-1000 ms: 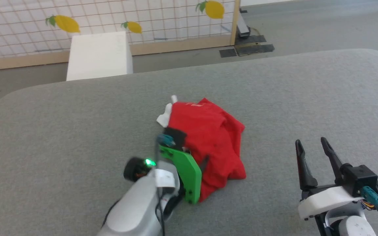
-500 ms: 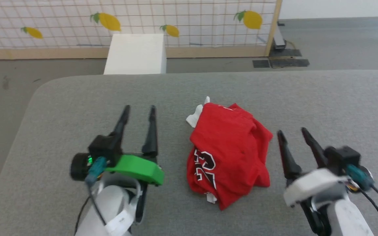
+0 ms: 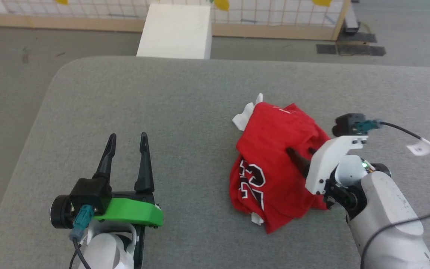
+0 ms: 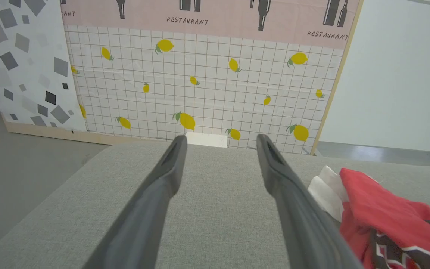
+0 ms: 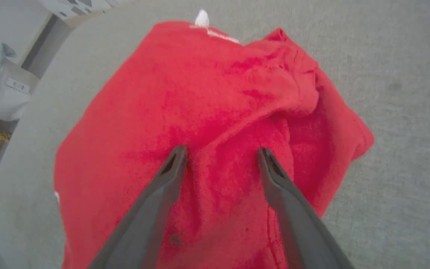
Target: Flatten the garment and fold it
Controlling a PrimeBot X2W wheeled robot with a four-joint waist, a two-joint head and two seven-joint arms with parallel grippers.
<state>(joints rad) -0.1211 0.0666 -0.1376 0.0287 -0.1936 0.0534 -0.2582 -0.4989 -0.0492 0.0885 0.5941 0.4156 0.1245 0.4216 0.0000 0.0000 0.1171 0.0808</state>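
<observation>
At the lower left of the head view the left gripper (image 3: 127, 135) is seen well above the grey padded desk (image 3: 162, 101), its green mount below it and its dark fingers pointed up the frame; its jaws are released and spread wide, with bare desk cloth between them. At the lower right the pale right forearm is angled in toward the centre, and the right gripper (image 3: 299, 150) is placed over the garment (image 3: 271, 138) – its jaws are likewise released, spread apart with the tips at the red cloth, though contact cannot be told for certain. In the right wrist view a rumpled ridge of red fabric is seen running between the two fingers. The garment is found right of centre on the desk, bunched in a crumpled heap, well apart from the left gripper; black, white-outlined numerals are shown on its lower left side, and a white piece is seen poking out at its upper left edge. Beyond the far edge of the desk a white box (image 3: 175, 31) is seen on the grey floor (image 3: 13, 67), and behind it – clearest in the left wrist view – a gridded panel printed with lemons (image 4: 207, 82) is stood upright.
</observation>
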